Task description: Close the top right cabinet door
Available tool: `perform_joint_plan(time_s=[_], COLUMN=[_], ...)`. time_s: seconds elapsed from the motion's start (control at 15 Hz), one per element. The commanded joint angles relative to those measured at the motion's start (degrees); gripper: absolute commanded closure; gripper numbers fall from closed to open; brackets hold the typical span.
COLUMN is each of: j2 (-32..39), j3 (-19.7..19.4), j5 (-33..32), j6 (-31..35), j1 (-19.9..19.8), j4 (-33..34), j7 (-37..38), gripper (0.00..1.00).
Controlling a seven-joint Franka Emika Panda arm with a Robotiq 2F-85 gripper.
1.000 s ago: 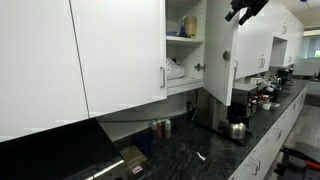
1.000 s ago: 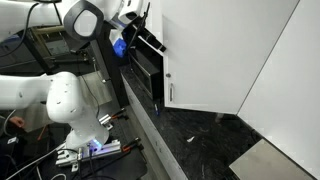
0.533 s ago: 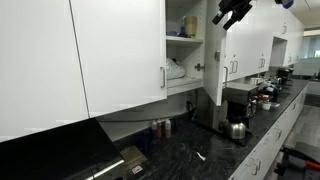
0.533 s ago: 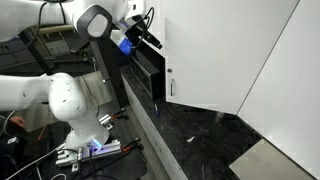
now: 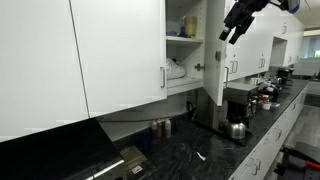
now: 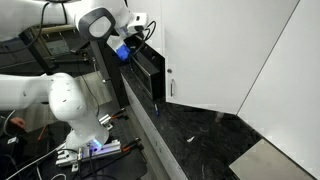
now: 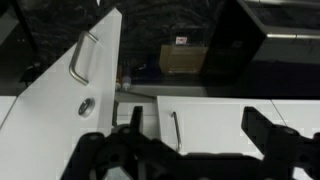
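The top right cabinet door [image 5: 218, 60] stands open, swung out from the cabinet. In the other exterior view its glossy white face [image 6: 215, 55] shows a short silver handle [image 6: 170, 88] near its lower corner. My gripper [image 5: 236, 22] is high up beside the door's top part and hangs by the door's upper edge [image 6: 137, 36]. In the wrist view my gripper [image 7: 198, 128] is open and empty, with dark fingers [image 7: 130, 128] wide apart over a white panel with a bar handle [image 7: 175, 130]. I cannot tell if it touches the door.
The open cabinet [image 5: 185, 45] holds items on its shelves. A wide white door [image 5: 120, 50] hangs beside it. A coffee machine [image 5: 238, 105] and a kettle [image 5: 237, 129] stand on the dark counter [image 5: 200, 155]. More white doors [image 5: 262, 45] follow. The robot base [image 6: 65, 110] stands on a dark stand.
My gripper has shifted a little and come lower near the door's top. The door looks narrower than a second ago, as if swung slightly.
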Motion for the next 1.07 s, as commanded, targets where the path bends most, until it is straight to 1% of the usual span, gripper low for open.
perform_joint_plan(time_s=[0.0, 0.2, 0.33, 0.6, 0.73, 1.0], j2=[-3.1, -6.2, -7.4, -7.0, -5.4, -2.7], j3=[2.2, 1.2, -1.4, -11.6, -16.1, -20.4], j5=[-0.7, -2.1, -3.5, -4.4, -4.0, -3.3], j6=[-11.4, -18.3, -22.1, -28.7, -30.9, -28.5], j1=[-3.5, -5.1, -6.1, -6.9, -6.3, -4.2], j4=[0.2, 0.8, 1.7, 7.0, 11.1, 17.1], j7=[-0.9, -2.6, -5.6, -16.4, -21.2, -27.0], gripper=[0.00, 0.00, 0.00, 0.00, 0.00, 0.00])
